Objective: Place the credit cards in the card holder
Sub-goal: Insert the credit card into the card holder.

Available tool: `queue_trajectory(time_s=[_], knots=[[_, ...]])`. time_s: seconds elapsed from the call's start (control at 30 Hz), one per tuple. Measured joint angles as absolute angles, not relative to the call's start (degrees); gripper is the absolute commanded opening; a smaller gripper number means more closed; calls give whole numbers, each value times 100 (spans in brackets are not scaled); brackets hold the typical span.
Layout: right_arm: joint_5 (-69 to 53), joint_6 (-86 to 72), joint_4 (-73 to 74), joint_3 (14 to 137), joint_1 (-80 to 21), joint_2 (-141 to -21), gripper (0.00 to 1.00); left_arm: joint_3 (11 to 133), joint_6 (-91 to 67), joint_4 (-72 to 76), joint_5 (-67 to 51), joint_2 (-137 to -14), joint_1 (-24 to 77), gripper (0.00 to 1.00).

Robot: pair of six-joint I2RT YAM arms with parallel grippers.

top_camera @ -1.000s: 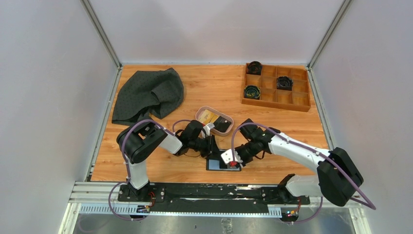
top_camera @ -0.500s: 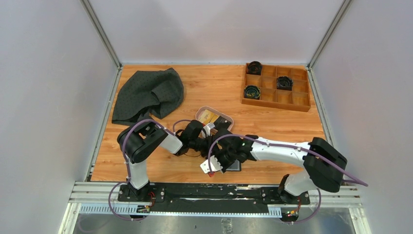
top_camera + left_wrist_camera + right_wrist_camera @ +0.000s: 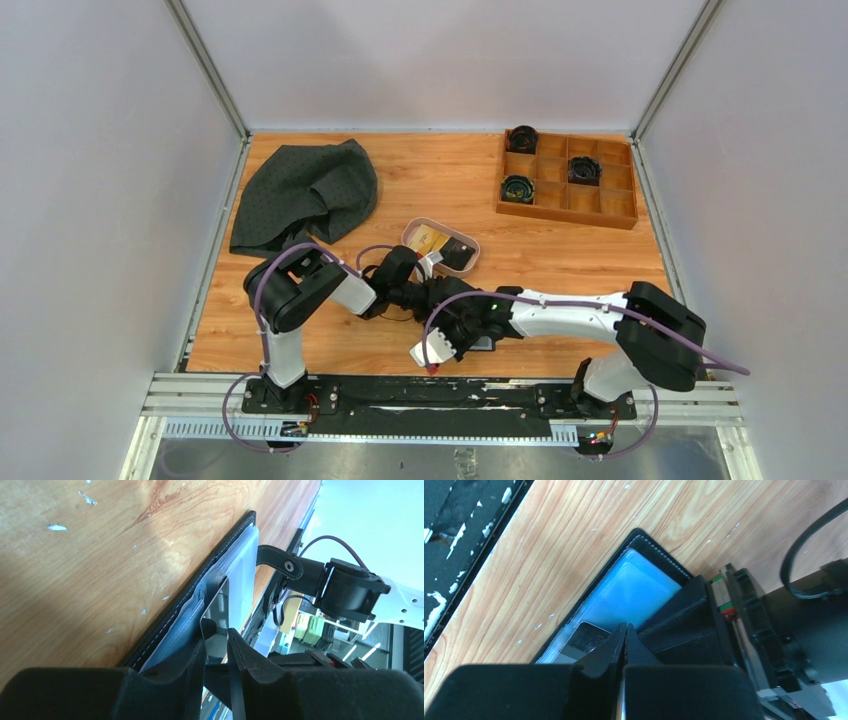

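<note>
The black card holder (image 3: pixel 239 565) lies open on the table, its clear pockets facing up. In the left wrist view a silver-grey credit card (image 3: pixel 217 605) stands on edge between the fingers of my left gripper (image 3: pixel 219 625). The card leans on one finger with a gap to the other, and its far end is at the pockets. My right gripper (image 3: pixel 624 626) is shut just over the card holder (image 3: pixel 634 587), beside a dark card (image 3: pixel 584 637) lying in a pocket. From above, the right arm hides most of the holder (image 3: pixel 485 343). A gold card (image 3: pixel 428 238) and a black card (image 3: pixel 458 255) lie in the tray.
The pinkish oval tray (image 3: pixel 470 243) sits just behind the grippers. A wooden compartment box (image 3: pixel 567 208) stands at the back right, and a dark cloth (image 3: pixel 305 195) is heaped at the back left. The table's near edge and rail run close to the holder.
My right arm swung left across the card holder and its jaws went from partly open to shut. The left gripper stayed in place and its fingers parted slightly.
</note>
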State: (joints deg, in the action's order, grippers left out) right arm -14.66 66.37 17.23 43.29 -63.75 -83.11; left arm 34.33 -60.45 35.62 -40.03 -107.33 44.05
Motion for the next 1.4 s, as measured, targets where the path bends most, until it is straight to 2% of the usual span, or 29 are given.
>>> queue_trajectory(time_s=[0.73, 1.17, 1.4], knots=[[-1105, 6790, 2217, 3951, -6132, -7695, 0, 3483, -6042, 3677, -4125, -10825, 4397, 35], [-2902, 6313, 2740, 4176, -4890, -7015, 2, 3422, -5852, 3280, -3704, -10269, 4401, 41], [-3190, 5961, 2696, 4368, -4711, -7266, 2, 3026, -5704, 3238, -3404, -9673, 4353, 28]])
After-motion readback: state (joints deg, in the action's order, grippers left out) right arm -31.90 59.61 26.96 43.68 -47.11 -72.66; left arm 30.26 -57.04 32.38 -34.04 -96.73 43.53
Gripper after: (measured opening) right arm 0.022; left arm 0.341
